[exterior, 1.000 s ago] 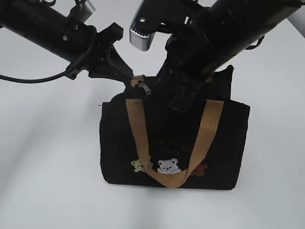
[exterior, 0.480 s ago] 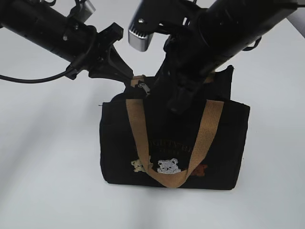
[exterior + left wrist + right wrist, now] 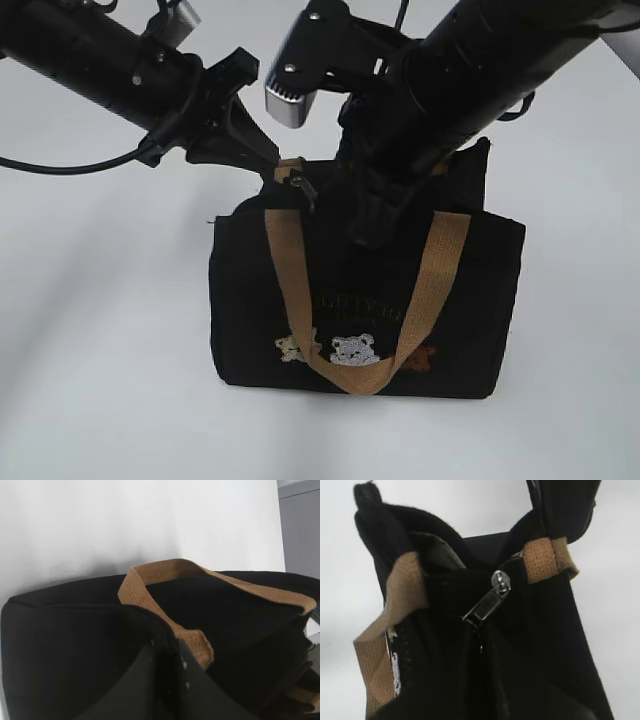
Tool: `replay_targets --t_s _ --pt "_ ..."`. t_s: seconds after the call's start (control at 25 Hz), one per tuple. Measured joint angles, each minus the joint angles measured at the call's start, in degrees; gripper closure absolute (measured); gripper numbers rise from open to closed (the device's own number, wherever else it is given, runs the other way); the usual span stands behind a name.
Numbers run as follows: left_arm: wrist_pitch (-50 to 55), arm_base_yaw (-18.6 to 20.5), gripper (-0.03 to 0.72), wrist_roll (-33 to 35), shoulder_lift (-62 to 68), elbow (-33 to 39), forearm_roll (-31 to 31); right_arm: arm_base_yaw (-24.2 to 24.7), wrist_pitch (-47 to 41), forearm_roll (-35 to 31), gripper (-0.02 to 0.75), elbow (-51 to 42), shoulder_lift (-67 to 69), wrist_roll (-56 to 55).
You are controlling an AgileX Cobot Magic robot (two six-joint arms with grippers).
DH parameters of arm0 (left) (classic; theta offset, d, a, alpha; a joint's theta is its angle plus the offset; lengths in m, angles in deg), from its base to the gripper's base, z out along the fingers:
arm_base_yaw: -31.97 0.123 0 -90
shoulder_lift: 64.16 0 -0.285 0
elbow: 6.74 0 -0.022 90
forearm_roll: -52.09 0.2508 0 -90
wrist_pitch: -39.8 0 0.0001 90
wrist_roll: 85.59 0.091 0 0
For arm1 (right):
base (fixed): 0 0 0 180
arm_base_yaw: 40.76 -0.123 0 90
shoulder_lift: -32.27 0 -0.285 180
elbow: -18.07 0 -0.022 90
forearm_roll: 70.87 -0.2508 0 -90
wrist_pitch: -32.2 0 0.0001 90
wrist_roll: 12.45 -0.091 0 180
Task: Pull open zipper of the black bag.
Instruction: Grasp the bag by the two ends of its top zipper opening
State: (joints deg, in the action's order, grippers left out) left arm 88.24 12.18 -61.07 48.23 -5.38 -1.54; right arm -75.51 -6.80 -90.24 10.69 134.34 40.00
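Standing on the white table [image 3: 100, 330], the boxy black fabric bag [image 3: 250, 300] is pinned at its top corner by the left fingers [image 3: 262, 158] pressed together, while the small silver zipper pull tab [image 3: 487, 605] could be missed since the right fingers' [image 3: 368, 225] grip cannot be told.

A plain white table [image 3: 90, 330] fills the exterior view, evenly lit, with soft grey shadows on it. In the left wrist view, a grey panel [image 3: 299, 525] stands beyond the table's right edge.

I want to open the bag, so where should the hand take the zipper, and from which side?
Probably the silver pull tab of the zipper. It stands off the black bag as a thin flat plate, so pinch its flat faces, coming from above.
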Motion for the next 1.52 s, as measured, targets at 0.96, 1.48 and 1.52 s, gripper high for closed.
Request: replay_targets --t_s 0.96,1.48,1.52 --pt "0.2 0.0 0.659 0.0 0.0 0.0 0.1 3.7 -7.7 18.2 0.739 0.1 -6.1 -14.6" --pt "0.3 0.0 0.659 0.0 0.0 0.0 0.2 8.8 -9.8 0.8 0.736 0.1 -8.5 -7.2" --pt "0.3 0.0 0.659 0.0 0.0 0.0 0.2 8.8 -9.4 -3.6 0.722 0.1 -8.4 -2.3"
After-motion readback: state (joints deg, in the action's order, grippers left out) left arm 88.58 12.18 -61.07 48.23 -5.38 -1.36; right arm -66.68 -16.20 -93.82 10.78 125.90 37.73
